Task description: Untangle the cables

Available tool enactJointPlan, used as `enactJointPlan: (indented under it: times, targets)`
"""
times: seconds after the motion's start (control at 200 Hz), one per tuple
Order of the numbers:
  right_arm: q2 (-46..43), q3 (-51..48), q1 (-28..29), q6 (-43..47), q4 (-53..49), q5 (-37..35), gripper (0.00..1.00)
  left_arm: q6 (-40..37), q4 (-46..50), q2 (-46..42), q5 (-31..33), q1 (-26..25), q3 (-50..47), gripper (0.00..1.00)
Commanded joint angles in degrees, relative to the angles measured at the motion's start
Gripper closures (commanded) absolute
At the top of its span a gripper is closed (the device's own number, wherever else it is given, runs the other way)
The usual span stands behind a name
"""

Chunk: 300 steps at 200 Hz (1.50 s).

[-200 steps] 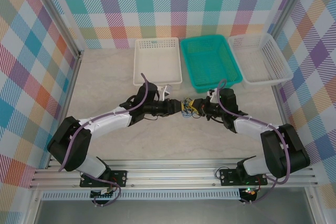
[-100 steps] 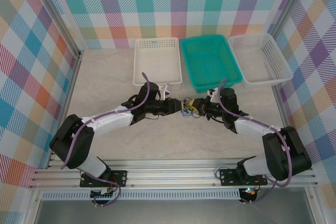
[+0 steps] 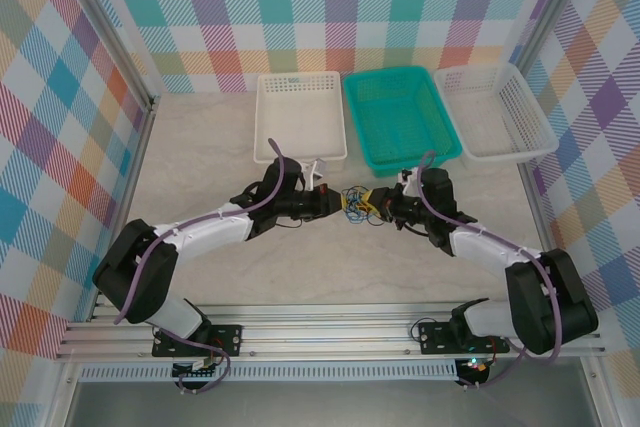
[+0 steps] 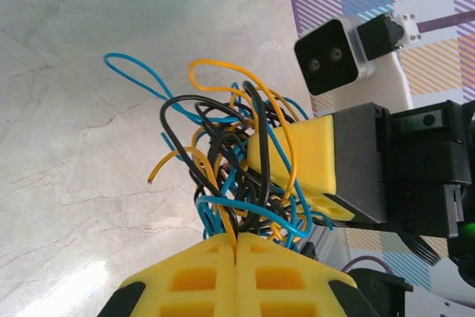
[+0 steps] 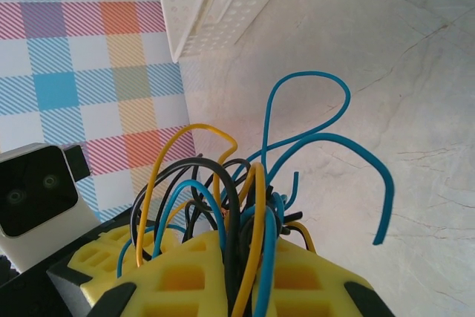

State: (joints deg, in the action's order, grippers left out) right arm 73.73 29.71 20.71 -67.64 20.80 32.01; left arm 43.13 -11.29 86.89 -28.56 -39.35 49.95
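The left gripper (image 3: 336, 204) is clamped tight: in its wrist view the two yellow pads (image 4: 200, 280) meet flat, with an orange strand pinched in the seam. The right gripper (image 3: 373, 206) is likewise closed on the cables (image 3: 354, 202), and several strands run down between its own yellow pads (image 5: 178, 276). The two sets of fingertips face each other, close together, with the knot bridging the short gap.

The cables hang as one tangled clump well above the table (image 3: 220, 147), slightly on the near side of the teal basket (image 3: 356, 132). The clump's long axis runs left to right, from one gripper to the other. Loose loops fan away from it. A tall blue loop (image 5: 312, 98) arches out past the right gripper, and an orange free end (image 4: 151, 181) pokes out over bare tabletop.

Open marbled surface lies to the left, to the right and on the near side of the grippers. Toward the back, the left white basket (image 3: 300, 78), the teal basket and the right white basket (image 3: 542, 134) stand in a row, with the near rims of the first two close to the wrists. Checked walls (image 3: 300, 7) close three sides, and an aluminium rail (image 3: 320, 332) carries the arm bases along the near edge.
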Motion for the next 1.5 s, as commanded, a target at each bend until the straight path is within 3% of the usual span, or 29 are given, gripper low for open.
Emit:
enactJointPlan:
  times: [0.0,0.47,0.67,0.845,0.94,1.065,1.11,1.335,1.495]
  targets:
    - [-2.6,1.3,0.3,3.3,-5.1,-3.2,1.00,-1.2,2.9,-2.5,3.7,-0.5,-1.1,1.00]
    - [-5.8,3.3,-7.4,16.1,-34.0,-17.8,0.98,-4.1,13.2,-8.4,15.9,0.8,-2.9,1.00]
    - [-3.9,5.3,-7.7,22.8,-40.9,-26.2,0.85,-3.9,19.7,-9.5,22.5,1.5,-1.5,1.00]
    - [-3.8,6.4,-8.0,27.0,-45.9,-35.4,0.77,-4.9,25.7,-10.3,25.6,3.1,0.1,1.00]
    - [-4.3,7.7,-8.0,29.0,-48.7,-39.3,0.67,-4.8,26.7,-11.3,26.4,3.7,0.8,1.00]
    - [-7.2,10.4,-6.5,34.9,-47.4,-34.2,0.26,-5.7,22.9,-10.8,17.7,3.7,1.3,1.00]
    - [-8.1,11.0,-5.9,37.1,-45.9,-31.4,0.18,-5.7,21.9,-10.0,15.5,3.7,1.8,1.00]
    - [-13.7,6.8,-3.0,45.8,-29.7,-14.3,0.09,-6.2,21.6,-7.6,8.4,3.7,6.3,1.00]
    - [-13.6,5.5,0.6,50.7,-19.4,-2.5,0.12,-6.1,20.9,-8.1,6.2,3.7,7.1,1.00]
